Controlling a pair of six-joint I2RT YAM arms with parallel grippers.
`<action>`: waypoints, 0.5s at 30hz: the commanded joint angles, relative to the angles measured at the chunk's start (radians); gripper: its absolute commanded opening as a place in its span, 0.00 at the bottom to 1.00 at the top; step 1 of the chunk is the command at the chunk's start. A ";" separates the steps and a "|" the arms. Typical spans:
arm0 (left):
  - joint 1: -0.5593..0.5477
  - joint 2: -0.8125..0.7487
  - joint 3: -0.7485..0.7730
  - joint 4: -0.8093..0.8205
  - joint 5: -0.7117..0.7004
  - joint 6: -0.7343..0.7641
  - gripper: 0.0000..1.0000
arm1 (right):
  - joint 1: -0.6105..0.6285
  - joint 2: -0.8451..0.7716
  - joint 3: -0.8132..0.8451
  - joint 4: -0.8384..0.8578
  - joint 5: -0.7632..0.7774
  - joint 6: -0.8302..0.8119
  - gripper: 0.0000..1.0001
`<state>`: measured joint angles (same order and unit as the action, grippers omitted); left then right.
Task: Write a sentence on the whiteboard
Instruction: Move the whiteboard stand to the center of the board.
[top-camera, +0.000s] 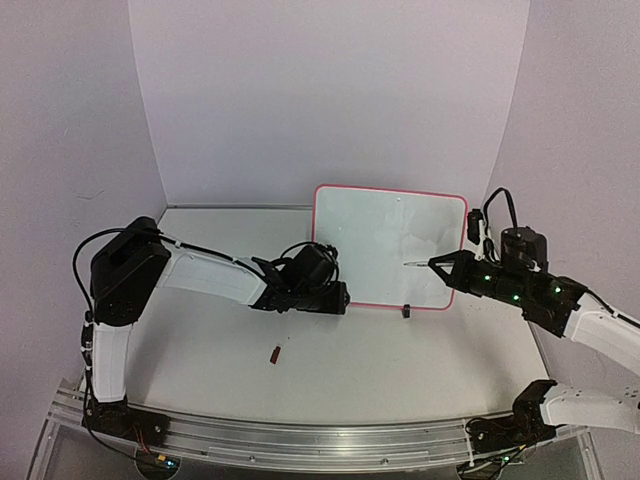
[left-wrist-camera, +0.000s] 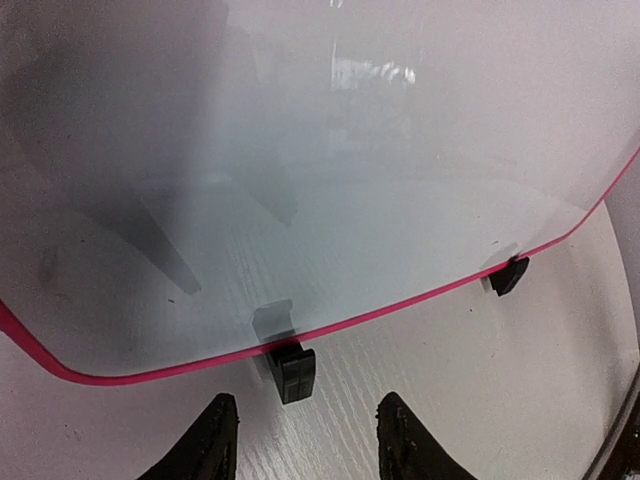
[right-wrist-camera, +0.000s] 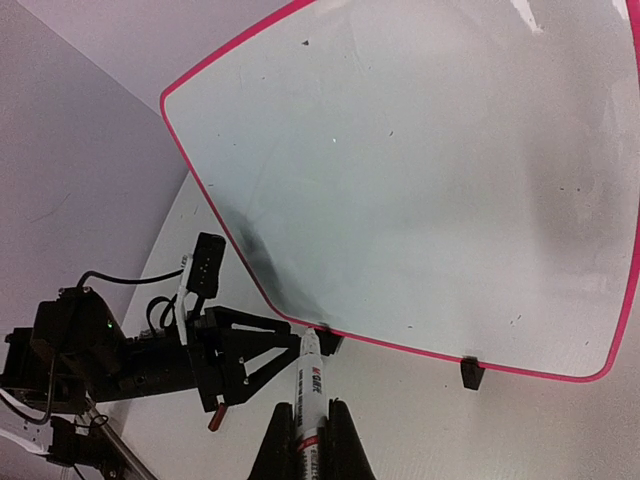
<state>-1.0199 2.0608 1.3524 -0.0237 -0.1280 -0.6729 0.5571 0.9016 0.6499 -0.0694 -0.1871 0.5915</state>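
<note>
The whiteboard (top-camera: 380, 245) is being held upright on the table (top-camera: 420, 355) by two black clip feet (left-wrist-camera: 295, 372), right of centre and towards the far side. Its pink-red frame is being shown in the top view, all but the lower left corner, which is hidden by the left gripper. Only a grey smudge and a few dark specks are being shown on its glossy face from the right wrist.

The left gripper (top-camera: 343, 297) is being held low at the board's lower left corner. Its fingers (left-wrist-camera: 222, 430) are being held spread. The left clip foot is lying just beyond the gap between them and apart from both fingers.

A marker (right-wrist-camera: 305, 385) is being pinched by the right gripper (top-camera: 440, 266), whose fingers are being pressed against its barrel. The tip is being pointed leftward at the board's face, towards its right side. Whether the tip is touching the board cannot be told.

A small red object (top-camera: 276, 352) is lying on the table, near of the left gripper and apart from it.
</note>
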 joint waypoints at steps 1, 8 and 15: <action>-0.018 0.015 0.066 -0.070 -0.107 -0.044 0.44 | 0.003 -0.025 -0.018 0.043 0.029 0.012 0.00; -0.029 0.077 0.113 -0.096 -0.094 -0.073 0.42 | 0.002 -0.028 -0.030 0.048 0.030 0.012 0.00; -0.035 0.119 0.156 -0.125 -0.108 -0.065 0.42 | 0.002 -0.033 -0.037 0.053 0.030 0.011 0.00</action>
<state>-1.0489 2.1636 1.4569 -0.1267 -0.2066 -0.7334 0.5571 0.8871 0.6186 -0.0585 -0.1722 0.5995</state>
